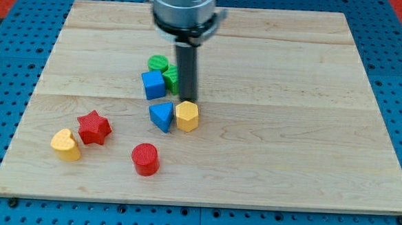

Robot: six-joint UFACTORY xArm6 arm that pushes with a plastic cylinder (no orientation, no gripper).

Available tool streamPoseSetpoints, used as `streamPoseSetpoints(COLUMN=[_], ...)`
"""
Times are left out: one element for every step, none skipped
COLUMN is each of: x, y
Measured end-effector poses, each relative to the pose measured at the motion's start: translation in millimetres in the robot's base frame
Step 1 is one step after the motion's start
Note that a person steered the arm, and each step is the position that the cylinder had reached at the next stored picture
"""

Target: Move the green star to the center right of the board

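Note:
The green star lies near the board's middle, partly hidden behind my rod. A green round block touches it at its upper left and a blue cube at its left. My tip rests on the board just right of and below the green star, directly above the yellow hexagon. A blue triangle sits against the yellow hexagon's left side.
A red star and a yellow heart lie at the lower left. A red cylinder stands near the view's bottom. The wooden board lies on a blue pegboard surface.

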State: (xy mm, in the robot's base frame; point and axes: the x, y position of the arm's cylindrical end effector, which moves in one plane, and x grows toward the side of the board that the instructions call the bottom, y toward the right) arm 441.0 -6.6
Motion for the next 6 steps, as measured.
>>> streamPoseSetpoints(x=[0.9, -19.2, -26.2, -79.2, -74.7, -64.4], y=[-12.7, -34.2, -116.7, -92.4, -52.2, 5.6])
